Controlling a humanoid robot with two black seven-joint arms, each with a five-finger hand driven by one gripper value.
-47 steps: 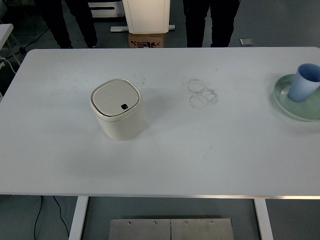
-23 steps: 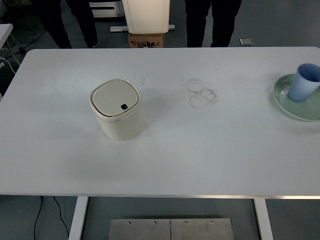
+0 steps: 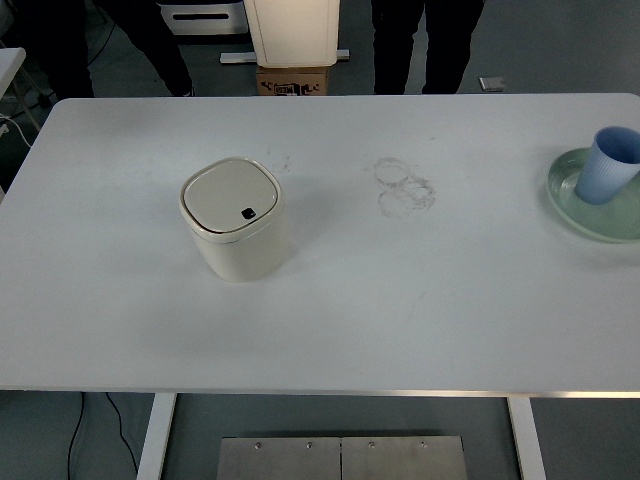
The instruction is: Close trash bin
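The white table [image 3: 400, 300] is the biggest thing here and it fills most of the view. Its near edge runs along the bottom, and its white legs go down to the floor below

Past the far edge of the table stand people in dark trousers [image 3: 425, 40]. Only their legs show. Between them is a tall cream box shape [image 3: 293, 30], and a small brown cardboard box [image 3: 293, 80] sits on the floor under it

The trash bin [image 3: 236, 219] sits on the table, left of the middle. It is cream, with round corners, and it stands up straight. Its lid [image 3: 232, 194] lies flat on top, so the bin looks shut. A small black button [image 3: 247, 212] is on the lid, on the side close to the near edge of the table

Far to the right of the bin, at the right edge of the table, is a green plate [image 3: 590, 200]. Part of it runs out of the view. A light blue cup [image 3: 608, 165] stands on the plate and leans a little

Between the bin and the plate, nearer the bin, are some faint grey ring marks [image 3: 403, 186] on the table top. More tiny smudges [image 3: 283, 160] sit just behind the bin

No robot hand shows, left or right, so I cannot say if the fingers are open or closed. Nothing touches the bin
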